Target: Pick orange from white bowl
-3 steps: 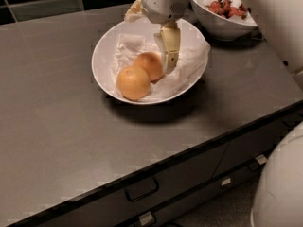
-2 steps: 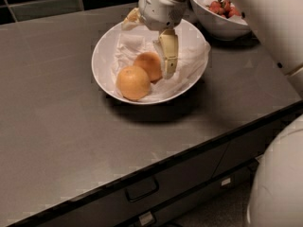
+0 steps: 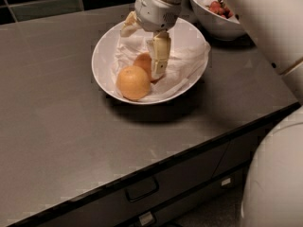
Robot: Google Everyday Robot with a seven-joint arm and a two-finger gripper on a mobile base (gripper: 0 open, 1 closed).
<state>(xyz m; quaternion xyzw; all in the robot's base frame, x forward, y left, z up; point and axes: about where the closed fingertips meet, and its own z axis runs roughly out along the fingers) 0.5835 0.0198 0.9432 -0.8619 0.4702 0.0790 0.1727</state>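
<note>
End effector (image 3: pixel 142 52) in white bowl (image 3: pixel 101 56), dark countertop (image 3: pixel 57 122), drawers (image 3: pixel 182 174)

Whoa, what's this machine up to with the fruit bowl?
A robot arm has its claw down inside the white bowl, open and gripping nothing yet. One finger stands right beside the redder fruit at the back. The paler orange sits in front, not held. A second bowl with berries stands behind.

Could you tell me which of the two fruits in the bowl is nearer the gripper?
The deeper reddish-orange fruit, partly hidden behind the gripper inside the white bowl; the paler, larger orange lies further forward by the rim.
</note>
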